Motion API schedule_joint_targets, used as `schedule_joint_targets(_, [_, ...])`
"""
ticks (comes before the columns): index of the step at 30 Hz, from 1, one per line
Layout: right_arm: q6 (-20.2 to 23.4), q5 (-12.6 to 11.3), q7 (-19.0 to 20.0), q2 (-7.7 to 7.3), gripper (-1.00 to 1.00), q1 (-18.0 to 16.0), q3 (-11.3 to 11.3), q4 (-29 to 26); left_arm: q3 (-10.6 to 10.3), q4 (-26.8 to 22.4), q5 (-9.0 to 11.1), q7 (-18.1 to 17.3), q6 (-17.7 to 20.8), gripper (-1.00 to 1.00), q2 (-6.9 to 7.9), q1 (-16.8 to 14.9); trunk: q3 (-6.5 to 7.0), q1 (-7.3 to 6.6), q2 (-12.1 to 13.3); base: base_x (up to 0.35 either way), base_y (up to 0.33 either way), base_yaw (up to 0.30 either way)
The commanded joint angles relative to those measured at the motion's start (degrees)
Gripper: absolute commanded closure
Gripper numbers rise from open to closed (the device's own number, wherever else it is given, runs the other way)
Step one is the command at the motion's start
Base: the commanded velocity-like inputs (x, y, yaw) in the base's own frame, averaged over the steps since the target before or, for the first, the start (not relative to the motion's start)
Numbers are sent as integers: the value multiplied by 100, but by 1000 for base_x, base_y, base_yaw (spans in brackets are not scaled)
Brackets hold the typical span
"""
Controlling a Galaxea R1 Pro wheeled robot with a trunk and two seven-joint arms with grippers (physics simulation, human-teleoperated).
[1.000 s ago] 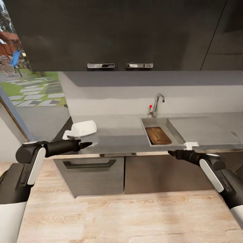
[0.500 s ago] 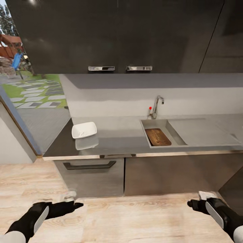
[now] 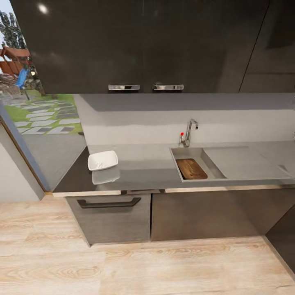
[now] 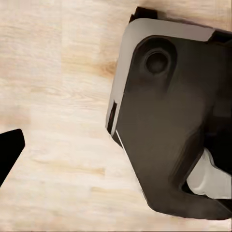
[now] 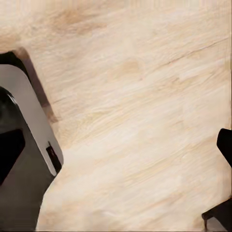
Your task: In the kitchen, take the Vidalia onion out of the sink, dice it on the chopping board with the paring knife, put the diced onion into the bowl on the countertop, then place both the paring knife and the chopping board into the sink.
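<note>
**At the kitchen counter: board in basin, bowl on worktop, arms lowered over floor**

Across the head view runs the countertop (image 3: 151,170), dark grey and glossy, with a pale front edge. Toward its right end sits the sink (image 3: 196,152), a steel basin with a flat drainboard (image 3: 241,162) beside it. The chopping board (image 3: 191,169) lies flat inside the basin, dark brown, grain visible. A chrome tap (image 3: 189,132) with a red knob (image 3: 182,134) stands behind the basin against the pale backsplash (image 3: 164,123).

The bowl (image 3: 102,160), white and squarish, rests on the worktop toward the left end, well apart from the sink; its reflection shows on the gloss just in front. Contents of the bowl are too small to resolve. The paring knife cannot be made out; possibly it is in the basin, but the view is too coarse to say.

Above: black upper cabinets (image 3: 143,45) with two chrome handles (image 3: 123,87). Below: grey-brown cabinets, one drawer with a dark handle (image 3: 108,203). At left, a window (image 3: 37,102) onto a garden. Wood floor (image 3: 143,266) in front; nothing stands between the viewpoint and the counter.

Left wrist view: light wood floor and the robot's dark base (image 4: 174,121); one dark fingertip (image 4: 8,152) at the frame edge. Right wrist view: floor, base corner (image 5: 24,164), a dark finger (image 5: 224,145) at the edge. Cannot tell for either claw whether it is released or clenched.
</note>
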Motion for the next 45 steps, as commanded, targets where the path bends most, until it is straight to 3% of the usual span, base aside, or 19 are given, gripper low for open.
schedule_joint_targets(1, [-99, -42, -118, 127, -100, 149, 58, 7, -19, -7, 55, 82, 30, -100, -48, 100, 1, 6, -12, 0, 0, 0])
schedule_joint_targets(5, [-380, -42, -249, 362, -100, 739, 58, 12, -21, -3, 55, 163, 2, -100, -146, 550, 38, 6, -12, 0, 0, 0])
schedule_joint_targets(11, [-526, -42, -287, 549, -100, 1363, 58, 13, -24, -5, 55, 229, -219, -100, -252, 1088, 95, 6, -12, 0, 0, 0])
schedule_joint_targets(16, [-658, -49, -288, 554, -100, 1412, 56, 2, -27, -30, 55, 353, -599, -100, -126, 1131, 142, 6, -12, 0, 0, 0])
schedule_joint_targets(19, [-759, -50, -285, 554, -100, 1418, 41, -7, -22, -43, 55, 372, -793, -100, -124, 1136, 170, 6, -12, 0, 0, 0])
schedule_joint_targets(23, [-855, -51, -274, 554, -100, 1420, 44, -11, -2, -64, 60, 371, -1080, -100, -355, 1137, 208, 6, -12, 0, 0, 0])
schedule_joint_targets(24, [-888, -51, -272, 554, -100, 1420, 49, -12, 0, -70, 62, 371, -1141, -100, -523, 1137, 218, 6, -12, 0, 0, 0])
schedule_joint_targets(25, [-892, -51, -272, 554, -100, 1420, 51, -12, -1, -71, 63, 371, -1150, -100, -564, 1137, 227, 6, -12, 0, 0, 0])
schedule_joint_targets(26, [-903, -51, -271, 554, -100, 1420, 55, -10, 1, -73, 63, 370, -1170, -100, -713, 1137, 237, 6, -12, 0, 0, 0])
schedule_joint_targets(29, [-909, -51, -271, 554, -100, 1420, 53, -10, 4, -74, 64, 370, -1181, -100, -903, 1138, 265, 6, -12, 0, 0, 0])
schedule_joint_targets(32, [-910, -51, -271, 554, -100, 1420, 50, -13, -2, -74, 64, 370, -1183, -100, -962, 1138, 293, 6, -12, 0, 0, 0])
schedule_joint_targets(45, [-910, -60, -271, 554, -100, 1420, 31, -13, -4, -74, 64, 370, -1183, -100, -968, 1138, 327, 6, -12, 0, 0, 0])
